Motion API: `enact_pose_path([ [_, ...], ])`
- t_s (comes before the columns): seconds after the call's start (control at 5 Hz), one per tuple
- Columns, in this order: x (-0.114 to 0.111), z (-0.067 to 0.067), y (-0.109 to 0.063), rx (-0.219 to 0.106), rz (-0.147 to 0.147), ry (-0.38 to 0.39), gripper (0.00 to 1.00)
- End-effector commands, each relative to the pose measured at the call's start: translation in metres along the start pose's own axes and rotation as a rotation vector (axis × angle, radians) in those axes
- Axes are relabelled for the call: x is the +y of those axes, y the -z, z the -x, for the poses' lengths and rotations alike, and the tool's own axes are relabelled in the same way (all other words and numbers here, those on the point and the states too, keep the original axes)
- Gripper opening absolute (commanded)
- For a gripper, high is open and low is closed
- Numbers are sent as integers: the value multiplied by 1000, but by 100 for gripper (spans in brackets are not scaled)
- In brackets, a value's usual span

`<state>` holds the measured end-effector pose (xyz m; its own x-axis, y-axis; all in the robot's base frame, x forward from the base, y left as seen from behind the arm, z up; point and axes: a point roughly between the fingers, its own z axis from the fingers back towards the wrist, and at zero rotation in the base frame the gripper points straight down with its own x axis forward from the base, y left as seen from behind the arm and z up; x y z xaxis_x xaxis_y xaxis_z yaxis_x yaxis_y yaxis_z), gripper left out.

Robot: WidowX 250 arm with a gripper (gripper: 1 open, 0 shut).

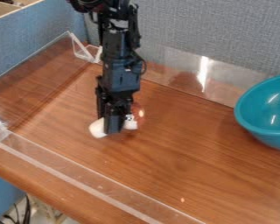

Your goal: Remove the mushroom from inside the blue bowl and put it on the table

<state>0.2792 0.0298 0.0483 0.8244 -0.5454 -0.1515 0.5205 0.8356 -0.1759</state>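
The small toy mushroom with cream stem and orange-brown cap [119, 124] is seen at the tip of the black end effector [115, 124], well apart from the glossy teal-blue plastic bowl [269, 112] at the right edge; the jaws are drawn narrow around the mushroom, low over the reddish-brown wood-grain desk [189, 162]; whether it touches the surface cannot be told; the placing seems nearly done; the mushroom should be settled flat before the jaws are parted, and the withdrawal made straight upward so the toy is not rolled

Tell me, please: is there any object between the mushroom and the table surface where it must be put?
Nothing visible stands between them. The mushroom is already outside the blue bowl, low over bare wood of the table, with the gripper shut on it. Whether it touches the wood cannot be told.
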Motion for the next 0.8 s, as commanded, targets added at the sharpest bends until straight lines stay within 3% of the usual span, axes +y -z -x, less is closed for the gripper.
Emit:
enact_pose_path([
  [0.0,1,3,-25,-63,-50,-16,0],
  [0.2,0,4,-26,-71,-46,-23,100],
  [0.6,-1,10,-31,-94,-52,-37,100],
])
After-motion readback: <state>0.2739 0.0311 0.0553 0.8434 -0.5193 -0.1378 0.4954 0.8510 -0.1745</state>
